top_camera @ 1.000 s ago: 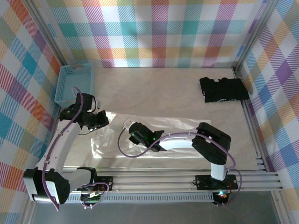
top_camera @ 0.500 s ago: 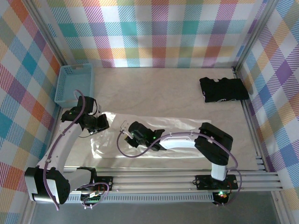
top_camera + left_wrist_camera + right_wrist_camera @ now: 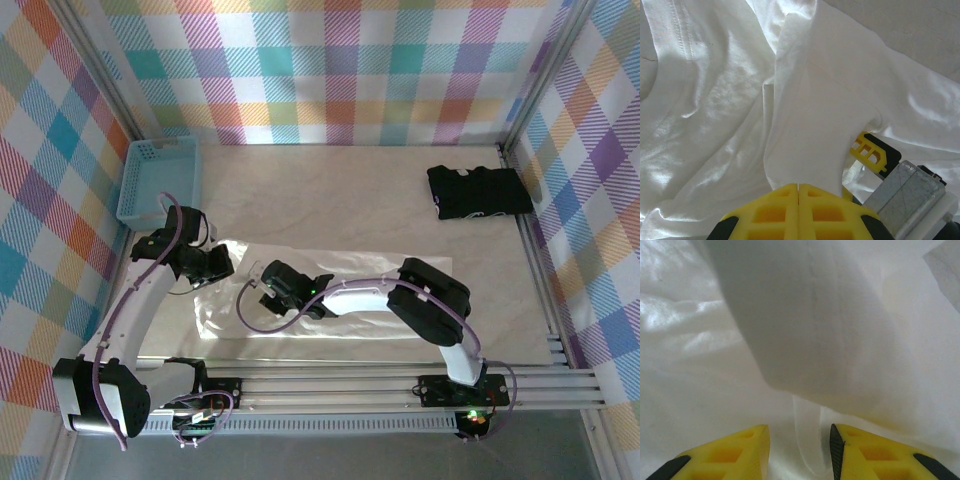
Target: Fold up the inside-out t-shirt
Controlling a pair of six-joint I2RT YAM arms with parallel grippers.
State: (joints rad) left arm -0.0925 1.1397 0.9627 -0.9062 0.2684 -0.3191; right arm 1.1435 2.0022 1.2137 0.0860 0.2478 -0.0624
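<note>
- Two tools are on the inside-out t-shirt, which lies wrinkly across the near half of the bench.
- Left tool is clenched on a pulled-up ridge of cloth. If it lifts w/o the other side helping, the fold prob goes lopsided.
- Right tool sits released, jaws apart w/ a thin strip of fabric between them. That strip could snag and drag if it backs off.
- Farther back, the black garment and blue basket are well apart, so no clash imo.
</note>
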